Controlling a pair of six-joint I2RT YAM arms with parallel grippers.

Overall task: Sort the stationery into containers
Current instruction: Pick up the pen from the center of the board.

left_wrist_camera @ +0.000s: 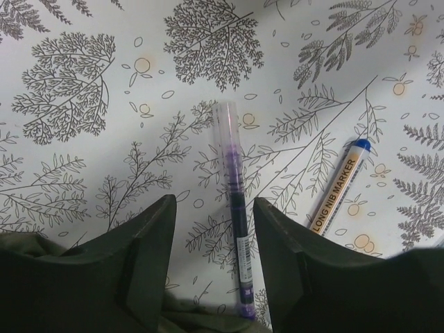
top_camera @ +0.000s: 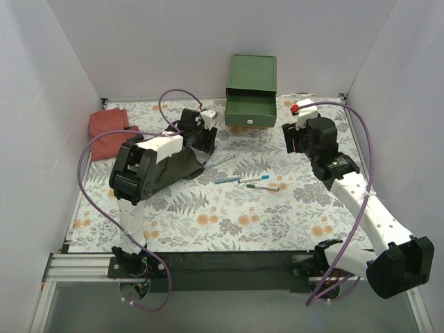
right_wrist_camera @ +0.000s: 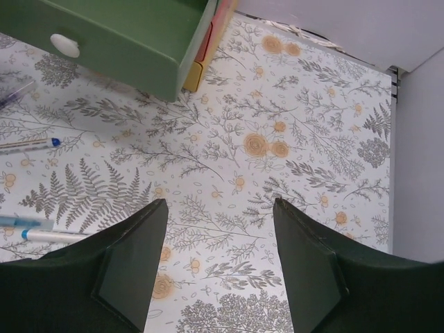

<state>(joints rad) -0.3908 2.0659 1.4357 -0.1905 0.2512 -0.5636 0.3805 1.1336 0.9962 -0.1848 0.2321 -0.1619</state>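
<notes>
The green chest (top_camera: 251, 76) stands at the back centre with its green top drawer (top_camera: 250, 111) pulled out; the white knob (right_wrist_camera: 64, 45) and the red and yellow drawer edges (right_wrist_camera: 211, 35) show in the right wrist view. My left gripper (top_camera: 205, 142) is open and low over the mat, its jaws either side of a purple pen (left_wrist_camera: 234, 229) without touching it. A white blue-capped marker (left_wrist_camera: 340, 187) lies just right of it. The pen (top_camera: 220, 163), the blue-capped marker (top_camera: 241, 179) and a green-capped marker (top_camera: 262, 186) lie mid-mat. My right gripper (top_camera: 291, 139) is open and empty (right_wrist_camera: 220, 208), right of the drawer.
A dark green cloth (top_camera: 173, 170) lies under the left arm, its edge at the pen's near end (left_wrist_camera: 201, 322). A red cloth (top_camera: 111, 132) lies at the back left. A small red cable plug sits on the right gripper's camera mount. White walls enclose the floral mat (top_camera: 229, 222).
</notes>
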